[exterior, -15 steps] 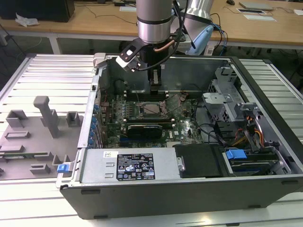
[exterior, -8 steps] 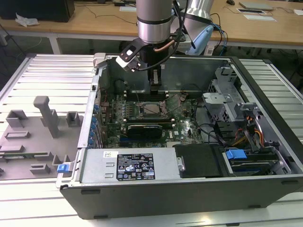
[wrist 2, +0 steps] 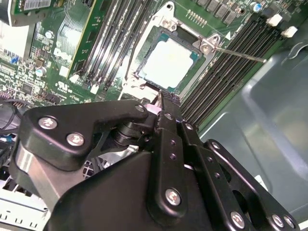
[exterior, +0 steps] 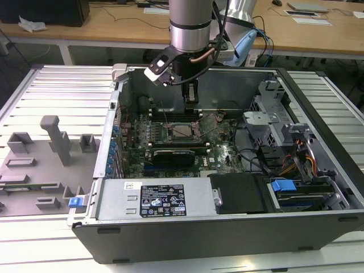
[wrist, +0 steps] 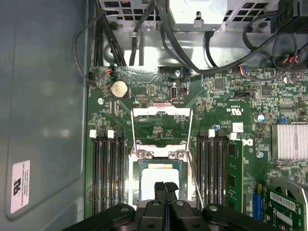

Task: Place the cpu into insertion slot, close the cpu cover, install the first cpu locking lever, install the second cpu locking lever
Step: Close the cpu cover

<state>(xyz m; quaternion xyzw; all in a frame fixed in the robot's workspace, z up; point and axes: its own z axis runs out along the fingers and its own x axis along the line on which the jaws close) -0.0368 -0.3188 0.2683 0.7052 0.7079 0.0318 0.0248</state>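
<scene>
The fingers (wrist: 160, 190) are pressed together, gripping nothing, close over one edge of the cpu (wrist: 159, 173), which lies seated in the insertion slot (wrist: 142, 185). The cpu cover (wrist: 161, 112) is swung open. A white printed sticker (wrist: 20, 185) sits on the case wall (wrist: 43, 96).

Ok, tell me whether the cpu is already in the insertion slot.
Yes: in the second wrist view the cpu lies flat inside the insertion slot, pale top up.

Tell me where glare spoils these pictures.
In the second wrist view, glare washes the cpu almost white; in the first wrist view, the metal box is overexposed; in the exterior view, the ribbed table shines brightly.
</scene>
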